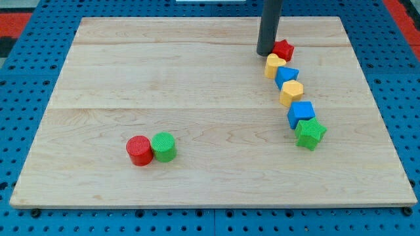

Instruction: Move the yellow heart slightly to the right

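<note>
The yellow heart lies near the view's top right, second in a curved chain of blocks. My tip stands just above and left of it, close to its upper left edge and beside a red block. Whether the tip touches the heart cannot be told. Below the heart the chain continues with a blue block, a yellow hexagon-like block, a blue cube and a green star.
A red cylinder and a green cylinder sit side by side, touching, at the view's lower left. The wooden board lies on a blue perforated surface.
</note>
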